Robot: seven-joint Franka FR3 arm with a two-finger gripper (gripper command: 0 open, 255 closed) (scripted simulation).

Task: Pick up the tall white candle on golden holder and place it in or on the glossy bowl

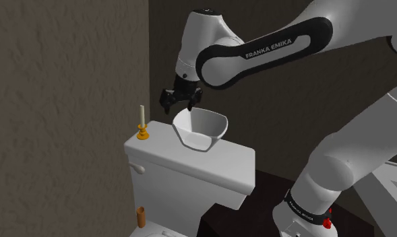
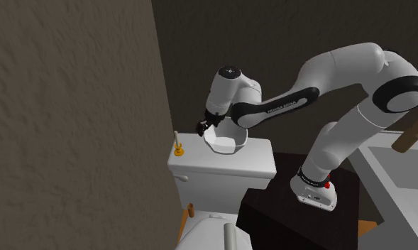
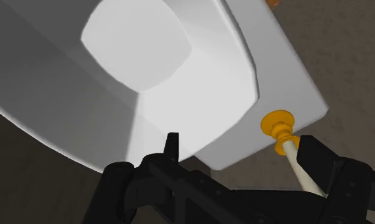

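Observation:
A tall pale candle (image 1: 142, 116) stands upright in a small golden holder (image 1: 143, 134) at the end of the white toilet tank lid (image 1: 210, 163) nearest the wall. The glossy white bowl (image 1: 201, 128) sits on the same lid, a short way to the shoulder view's right of the candle. My black gripper (image 1: 178, 99) hovers open above the bowl's back rim, between bowl and candle, holding nothing. In the wrist view the bowl (image 3: 154, 63) lies ahead of the spread fingers, and the candle (image 3: 300, 170) with its holder (image 3: 278, 124) runs past one fingertip (image 3: 316, 153) without being clasped.
A rough brown wall (image 1: 62, 101) rises right beside the candle. Below the tank a brown roll (image 1: 140, 216) stands by the toilet seat (image 2: 211, 234). My dark stand (image 2: 299, 213) is on the second exterior view's right, with a pale counter (image 2: 402, 177) beyond.

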